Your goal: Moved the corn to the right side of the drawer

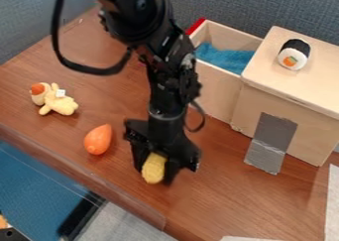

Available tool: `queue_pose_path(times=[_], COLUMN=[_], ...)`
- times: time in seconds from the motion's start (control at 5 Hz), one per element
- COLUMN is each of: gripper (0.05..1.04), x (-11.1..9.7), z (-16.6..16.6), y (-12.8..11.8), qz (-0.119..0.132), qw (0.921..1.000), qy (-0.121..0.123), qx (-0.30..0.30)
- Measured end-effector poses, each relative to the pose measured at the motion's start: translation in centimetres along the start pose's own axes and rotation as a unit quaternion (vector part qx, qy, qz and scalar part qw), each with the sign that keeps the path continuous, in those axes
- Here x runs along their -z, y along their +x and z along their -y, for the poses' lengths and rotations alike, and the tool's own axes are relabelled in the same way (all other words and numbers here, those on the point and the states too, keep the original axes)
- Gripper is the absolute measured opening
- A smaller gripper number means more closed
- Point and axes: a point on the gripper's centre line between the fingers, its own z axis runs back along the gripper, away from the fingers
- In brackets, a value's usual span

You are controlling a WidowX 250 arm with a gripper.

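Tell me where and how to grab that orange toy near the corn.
I'd grip the orange toy across its middle, coming from above and closing on its two long sides. It lies down, longer than it is wide, and narrows toward one end, where a grip would probably slip.

The black arm [162,81] has chunky joints [136,27], round bolts [141,3], a looping black cable [99,70] and black end effector [155,169].

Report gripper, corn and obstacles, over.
Gripper closed on corn. Corn outside the open drawer. Orange toy nearby, on the side away from drawer.
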Motion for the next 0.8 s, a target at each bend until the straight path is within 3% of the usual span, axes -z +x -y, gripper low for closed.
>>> queue_pose_path(times=[0.2, 0.4, 0.6, 0.8], gripper=[0.621, 0.621, 0.621, 0.621], x=[-2.6, -3.8, -5.5, -5.9], z=[-2.5, -6.3, -10.8, -14.4], y=[0.8, 1.6, 2.9, 4.9], qz=[0.031, 0.034, 0.057, 0.076], qw=[0.9992, 0.9975, 0.9945, 0.9925], qy=[0.0, -0.008, -0.009, 0.001], qx=[-0.025, -0.061, -0.087, -0.096])
